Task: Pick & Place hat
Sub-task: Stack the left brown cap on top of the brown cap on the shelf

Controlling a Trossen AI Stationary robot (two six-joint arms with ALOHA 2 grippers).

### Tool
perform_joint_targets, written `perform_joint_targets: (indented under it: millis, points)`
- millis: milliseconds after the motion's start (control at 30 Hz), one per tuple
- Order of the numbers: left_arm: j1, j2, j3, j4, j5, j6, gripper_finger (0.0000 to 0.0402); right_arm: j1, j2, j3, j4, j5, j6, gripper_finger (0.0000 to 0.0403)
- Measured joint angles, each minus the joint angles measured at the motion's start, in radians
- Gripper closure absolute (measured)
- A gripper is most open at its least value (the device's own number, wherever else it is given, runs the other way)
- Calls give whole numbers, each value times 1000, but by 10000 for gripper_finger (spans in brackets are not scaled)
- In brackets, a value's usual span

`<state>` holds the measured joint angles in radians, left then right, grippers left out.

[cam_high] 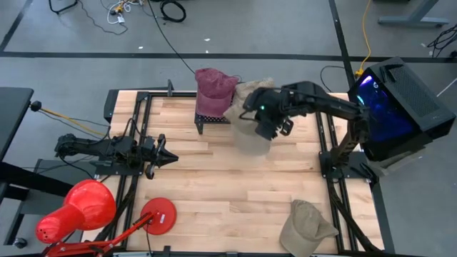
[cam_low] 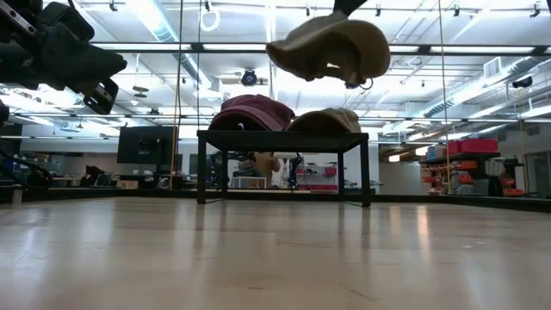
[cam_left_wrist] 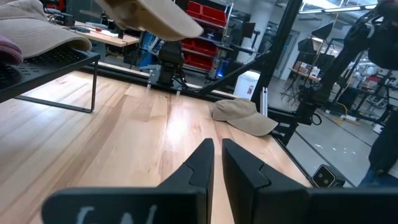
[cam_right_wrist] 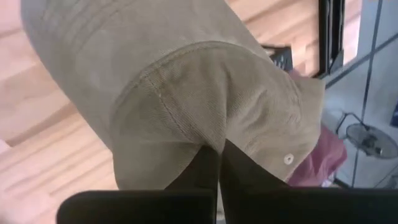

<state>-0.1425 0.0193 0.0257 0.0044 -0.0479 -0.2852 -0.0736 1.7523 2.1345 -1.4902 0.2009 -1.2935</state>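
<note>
The right pincer [cam_high: 268,127] (left pincer [cam_high: 166,156] idle, fingers together) carries a clamped tan hat [cam_low: 331,45] clear above the tabletop [cam_high: 235,178] for placing.

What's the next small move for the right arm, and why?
Probably carry the tan hat a little further over the rack, then lower it. The right gripper is shut on it, holding it well above the table, beside the rack where a maroon hat and another tan hat already sit.
</note>
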Motion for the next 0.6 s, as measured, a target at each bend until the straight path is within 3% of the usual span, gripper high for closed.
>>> perform_joint_targets:
  millis: [333,600]
  points:
    - [0,0,0,0,0,0,362,-171,0,0,25,1,-12,403]
    - [0,0,0,0,0,0,362,-261,10,0,205,16,-24,403]
